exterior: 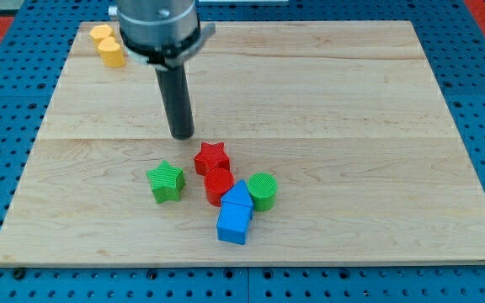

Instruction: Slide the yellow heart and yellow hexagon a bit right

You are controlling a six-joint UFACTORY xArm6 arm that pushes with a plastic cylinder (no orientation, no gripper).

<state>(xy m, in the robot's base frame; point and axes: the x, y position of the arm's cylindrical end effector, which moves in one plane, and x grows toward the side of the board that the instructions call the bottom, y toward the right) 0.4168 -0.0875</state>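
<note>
While yellow blocks [107, 44] sit top-left, my tip [183, 135] nears red star [211, 157].

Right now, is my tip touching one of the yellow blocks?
No, my tip stands apart from both yellow blocks, near the red star.

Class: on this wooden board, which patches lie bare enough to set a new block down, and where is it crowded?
Bare: the wooden board's whole right half, and the strip between the yellow blocks and the green star block. Crowded: below my tip, where the red star block, red round block, green cylinder and blue blocks cluster.
</note>
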